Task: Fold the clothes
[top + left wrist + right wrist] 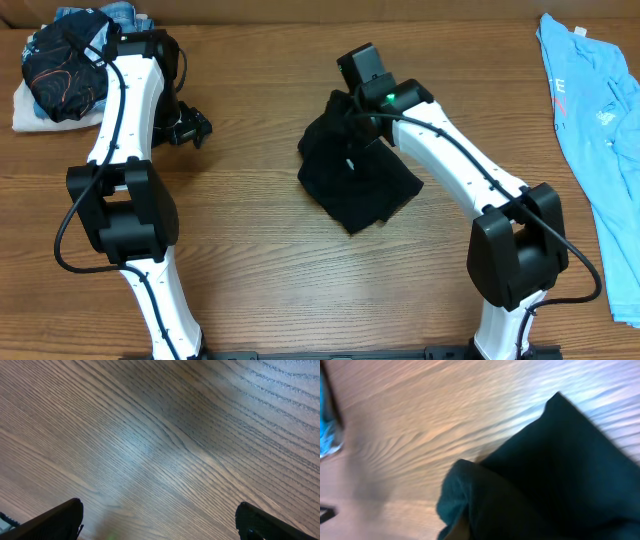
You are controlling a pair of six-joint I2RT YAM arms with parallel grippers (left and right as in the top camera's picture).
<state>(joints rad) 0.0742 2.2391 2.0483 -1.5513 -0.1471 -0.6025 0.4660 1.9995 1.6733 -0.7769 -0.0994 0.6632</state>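
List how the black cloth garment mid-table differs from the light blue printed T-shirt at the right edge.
The black cloth garment is plain; the light blue printed T-shirt bears markings. The black one is bunched up; the blue one lies spread out. The right pincer is shut on the black one; nothing touches the blue one. Both are soft cloth on the wooden table.

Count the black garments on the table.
2. A crumpled plain black cloth garment lies in the middle of the wooden table; a black garment with a line print tops the clothes pile at far left. That pile may hide more.
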